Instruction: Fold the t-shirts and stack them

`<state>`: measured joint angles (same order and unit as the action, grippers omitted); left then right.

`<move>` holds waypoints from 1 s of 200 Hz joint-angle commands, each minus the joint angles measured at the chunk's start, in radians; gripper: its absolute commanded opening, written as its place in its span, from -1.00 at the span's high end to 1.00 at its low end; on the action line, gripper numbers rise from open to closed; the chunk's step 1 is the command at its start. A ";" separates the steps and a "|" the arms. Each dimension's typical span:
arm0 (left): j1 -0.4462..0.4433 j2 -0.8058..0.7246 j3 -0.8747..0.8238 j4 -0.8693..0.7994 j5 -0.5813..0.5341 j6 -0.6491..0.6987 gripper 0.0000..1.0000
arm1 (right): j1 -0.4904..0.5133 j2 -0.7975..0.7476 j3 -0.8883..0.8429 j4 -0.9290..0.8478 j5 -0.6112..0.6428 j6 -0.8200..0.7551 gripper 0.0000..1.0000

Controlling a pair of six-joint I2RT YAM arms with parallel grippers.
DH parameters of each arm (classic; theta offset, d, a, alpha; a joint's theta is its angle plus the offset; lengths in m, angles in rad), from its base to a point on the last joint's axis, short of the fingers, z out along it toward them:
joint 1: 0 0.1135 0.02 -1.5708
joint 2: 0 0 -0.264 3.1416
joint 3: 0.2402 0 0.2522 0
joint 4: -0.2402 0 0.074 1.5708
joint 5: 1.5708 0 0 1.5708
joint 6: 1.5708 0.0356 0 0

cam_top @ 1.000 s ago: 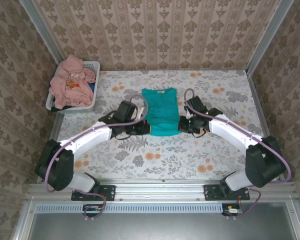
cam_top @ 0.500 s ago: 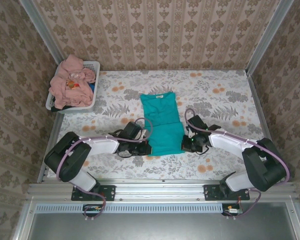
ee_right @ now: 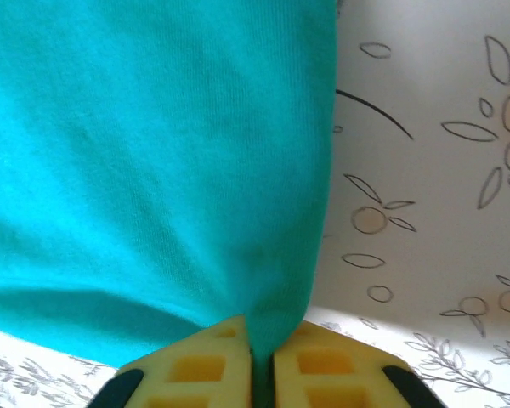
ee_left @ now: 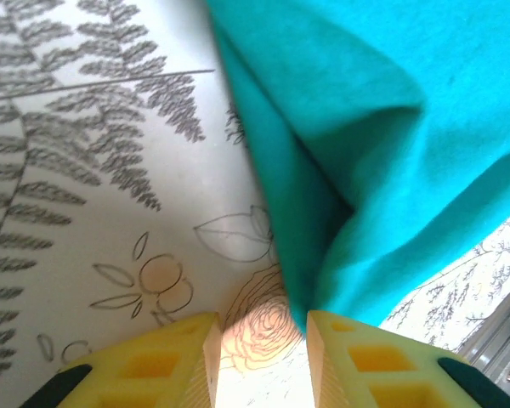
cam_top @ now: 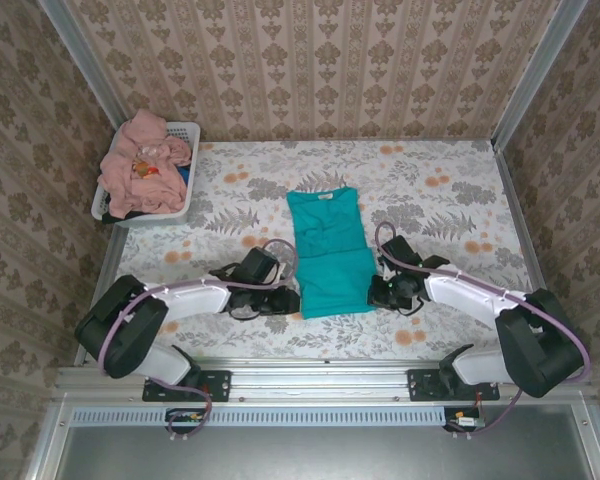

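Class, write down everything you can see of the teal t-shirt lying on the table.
The teal t-shirt is soft knit cloth, folded into a narrow strip with no sleeves showing. It lies flat mid-table on the floral tablecloth. Its collar, with a pale label, points away from the arms, and no print shows. The right gripper pinches its near right corner between almost closed fingers. The near left corner, slightly rumpled, lies at the open left gripper, beside one finger.

Teal t-shirt (cam_top: 328, 250), grey-and-orange floral tablecloth (cam_top: 460, 190), yellow fingers (ee_left: 161, 367).
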<state>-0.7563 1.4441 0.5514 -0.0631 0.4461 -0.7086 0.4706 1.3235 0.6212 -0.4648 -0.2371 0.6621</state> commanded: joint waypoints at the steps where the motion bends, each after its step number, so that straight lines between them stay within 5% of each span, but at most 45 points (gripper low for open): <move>1: -0.017 -0.042 -0.029 -0.017 -0.027 -0.028 0.31 | 0.002 -0.038 -0.024 -0.064 0.019 0.003 0.54; 36: -0.138 -0.134 -0.036 -0.024 -0.127 -0.114 0.20 | 0.002 -0.107 -0.031 -0.153 0.086 0.005 0.10; 72: -0.221 -0.206 -0.054 -0.018 -0.242 -0.169 0.05 | 0.007 -0.144 -0.095 -0.075 0.008 0.039 0.02; 132: -0.279 -0.031 -0.026 0.085 -0.235 -0.180 -0.10 | 0.036 -0.130 -0.114 0.015 0.013 0.077 0.06; 200: -0.287 0.064 0.019 0.127 -0.231 -0.148 0.07 | 0.048 -0.089 -0.108 0.050 0.025 0.087 0.25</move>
<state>-1.0260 1.4151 0.5495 -0.0586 0.1993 -0.8719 0.5053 1.2247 0.5194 -0.4206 -0.2169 0.7361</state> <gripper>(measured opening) 0.467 0.385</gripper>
